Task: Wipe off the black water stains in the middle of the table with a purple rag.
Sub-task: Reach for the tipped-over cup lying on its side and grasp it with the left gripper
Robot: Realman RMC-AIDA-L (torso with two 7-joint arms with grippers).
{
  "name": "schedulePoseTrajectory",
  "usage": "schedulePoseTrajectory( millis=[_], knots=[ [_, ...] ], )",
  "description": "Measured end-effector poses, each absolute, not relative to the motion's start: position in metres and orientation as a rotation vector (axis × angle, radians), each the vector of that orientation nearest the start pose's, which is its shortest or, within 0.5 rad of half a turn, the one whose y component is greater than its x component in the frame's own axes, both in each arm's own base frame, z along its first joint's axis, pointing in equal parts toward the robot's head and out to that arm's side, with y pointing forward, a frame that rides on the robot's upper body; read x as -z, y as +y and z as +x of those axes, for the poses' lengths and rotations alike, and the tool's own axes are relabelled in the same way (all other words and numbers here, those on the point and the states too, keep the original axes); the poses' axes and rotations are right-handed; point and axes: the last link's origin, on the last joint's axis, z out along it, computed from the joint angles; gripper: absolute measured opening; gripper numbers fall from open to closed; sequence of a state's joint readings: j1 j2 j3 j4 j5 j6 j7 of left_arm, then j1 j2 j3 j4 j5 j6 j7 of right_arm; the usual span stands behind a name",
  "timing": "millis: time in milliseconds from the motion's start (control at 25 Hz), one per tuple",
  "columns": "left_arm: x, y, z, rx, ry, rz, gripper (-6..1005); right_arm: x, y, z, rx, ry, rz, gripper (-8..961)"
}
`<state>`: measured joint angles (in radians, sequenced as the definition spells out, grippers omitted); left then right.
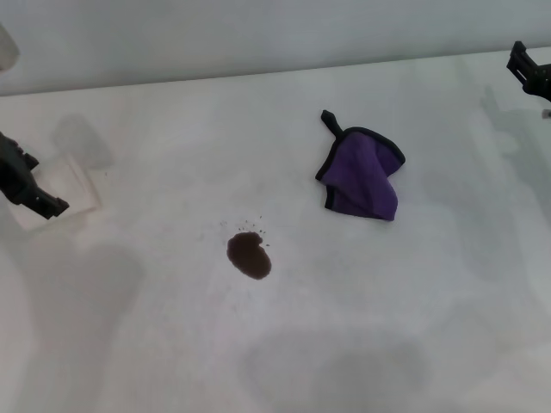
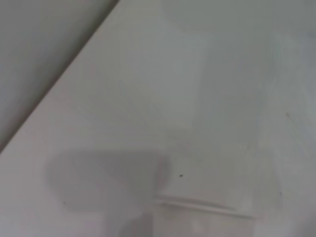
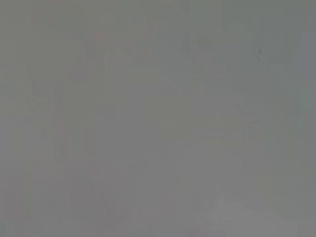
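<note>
Starting point: nothing is held; the wipe has not begun, so picking up the pale object at the left looks like the step in hand.
Purple rag (image 1: 363,175): lies loosely folded on the table (image 1: 155,344), toward the far right of centre, black edging around it and a short loop tab (image 1: 330,120) pointing away from the robot.
Black water stains (image 1: 249,255): a small dark oval puddle near the middle, with tiny specks on its far side; it sits well apart from the rag, nearer the robot and to the left.
Right gripper (image 1: 532,70): at the far right edge, only partly in view, well apart from the rag; I cannot tell whether it is apart or together.
Left gripper (image 1: 30,191): at the left edge, away from both rag and puddle; it is open. It is moving.
Wrist views: the left one shows table, a shadow and the faint outline of a pale object; the right one shows nothing readable.
Doing it well: the right arm is nearer, so it should probably take the rag. Pinching the raised fold in the middle seems safer than the thin tab, which may let the cloth dangle.
Wiping advice: lay a broad flat face over the puddle and draw across the specks too.
Risk: a bunched grip could smear the liquid outward.
</note>
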<state>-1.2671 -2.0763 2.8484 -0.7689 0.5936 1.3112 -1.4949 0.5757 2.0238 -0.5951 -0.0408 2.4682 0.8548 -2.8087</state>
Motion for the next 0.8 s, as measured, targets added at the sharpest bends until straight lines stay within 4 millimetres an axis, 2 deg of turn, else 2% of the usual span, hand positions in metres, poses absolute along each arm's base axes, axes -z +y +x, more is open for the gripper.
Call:
schedulePoseTrajectory(
  millis=[320,800],
  knots=[
    [-0.036,0.431,-0.250,-0.701,-0.584,-2.591,887,-0.034,0.373,0.377,-0.517,0.809,-1.441,857],
    [-0.018,0.433,-0.258,-0.689,-0.562,-2.574,888,-0.035,0.374,0.378,-0.514,0.808,-1.441,857]
  ],
)
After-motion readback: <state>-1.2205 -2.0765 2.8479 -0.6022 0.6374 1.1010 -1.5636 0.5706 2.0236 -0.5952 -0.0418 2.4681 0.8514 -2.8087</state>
